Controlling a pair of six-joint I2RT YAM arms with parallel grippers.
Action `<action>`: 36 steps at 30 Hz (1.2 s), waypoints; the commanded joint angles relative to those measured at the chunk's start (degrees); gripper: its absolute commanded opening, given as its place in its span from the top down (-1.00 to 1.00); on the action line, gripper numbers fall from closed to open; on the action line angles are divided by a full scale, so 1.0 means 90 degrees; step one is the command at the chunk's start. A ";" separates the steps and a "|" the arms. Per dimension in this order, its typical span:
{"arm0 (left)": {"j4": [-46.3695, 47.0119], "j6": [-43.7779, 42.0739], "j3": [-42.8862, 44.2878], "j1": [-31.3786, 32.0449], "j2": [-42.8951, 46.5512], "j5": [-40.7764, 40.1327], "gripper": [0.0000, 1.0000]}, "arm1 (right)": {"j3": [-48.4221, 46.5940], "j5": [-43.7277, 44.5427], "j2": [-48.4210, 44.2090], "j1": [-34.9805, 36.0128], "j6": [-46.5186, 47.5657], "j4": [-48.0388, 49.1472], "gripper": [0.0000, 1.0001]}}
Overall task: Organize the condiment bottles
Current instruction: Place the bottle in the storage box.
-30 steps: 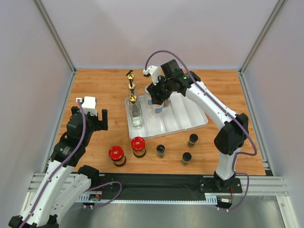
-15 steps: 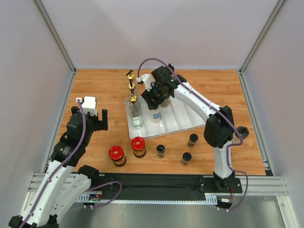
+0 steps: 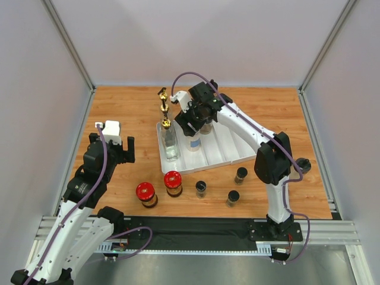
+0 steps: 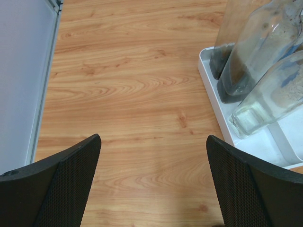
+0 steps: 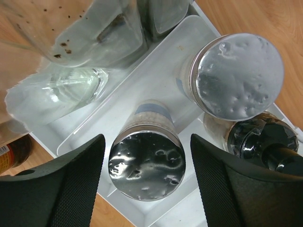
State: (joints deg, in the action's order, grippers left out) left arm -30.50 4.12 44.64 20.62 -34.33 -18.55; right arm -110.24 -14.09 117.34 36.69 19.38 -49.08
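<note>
My right gripper (image 3: 194,129) hangs over the white tray (image 3: 228,145), open, its jaws on either side of a silver-lidded jar (image 5: 146,165) with a gap showing on both sides (image 5: 147,161). That jar (image 3: 195,143) stands upright in the tray beside a second silver-lidded jar (image 5: 239,75) and a black-capped one (image 5: 258,139). Tall clear gold-spouted bottles (image 3: 167,122) fill the tray's left lane (image 4: 251,61). Two red-lidded jars (image 3: 145,192) (image 3: 173,180) and four black-capped spice jars (image 3: 200,187) (image 3: 233,196) (image 3: 241,173) stand on the table. My left gripper (image 4: 154,179) is open over bare wood.
The tray's rim (image 4: 213,94) lies just right of my left gripper (image 3: 113,145). Grey walls enclose the wooden table on three sides, and a metal rail runs along the near edge (image 3: 196,228).
The right arm moved down with the silver-lidded jar, set it in the tray, and its jaws have now spread off it. The left arm has not moved.
</note>
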 commanded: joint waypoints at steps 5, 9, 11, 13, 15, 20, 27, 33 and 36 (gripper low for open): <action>0.0196 -0.0067 0.0001 0.0023 0.0005 -0.0010 -1.00 | -0.0183 0.0051 -0.0479 0.0045 0.0161 0.0161 -0.50; 0.0196 -0.0067 0.0001 0.0023 -0.0004 -0.0010 -0.99 | -0.0222 0.0100 -0.0781 0.0035 0.0230 0.0131 -0.52; 0.0196 -0.0067 0.0001 0.0023 0.0005 0.0000 -0.99 | -0.0222 0.0139 -0.0976 0.0006 0.0259 0.0131 -0.52; 0.0196 -0.0067 0.0001 0.0023 -0.0014 0.0000 -0.99 | -0.0232 0.0159 -0.1094 -0.0023 0.0279 0.0121 -0.53; 0.0196 -0.0057 0.0001 0.0023 -0.0014 0.0000 -1.00 | -0.0252 0.0188 -0.1143 -0.0072 0.0298 0.0121 -0.53; 0.0196 -0.0067 -0.0009 0.0023 -0.0004 -0.0010 -0.99 | -0.0378 0.0227 -0.1202 -0.0375 0.0259 0.0160 -0.54; 0.0205 -0.0067 -0.0009 0.0023 -0.0034 -0.0019 -0.99 | -0.0525 0.0374 -0.1143 -0.0970 0.0103 0.0541 -0.57; 0.0205 -0.0087 0.0000 0.0023 -0.0063 -0.0029 -0.99 | -0.1149 0.0374 -0.0432 -0.1556 -0.0404 0.0688 -0.57; 0.0205 -0.0096 -0.0009 0.0023 -0.0112 -0.0049 -0.99 | -0.1666 0.0374 -0.0060 -0.1732 -0.0600 0.0629 -0.57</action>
State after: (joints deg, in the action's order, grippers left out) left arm -30.48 4.12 44.64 20.62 -35.05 -18.55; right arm -120.81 -11.62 113.27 21.93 17.28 -45.08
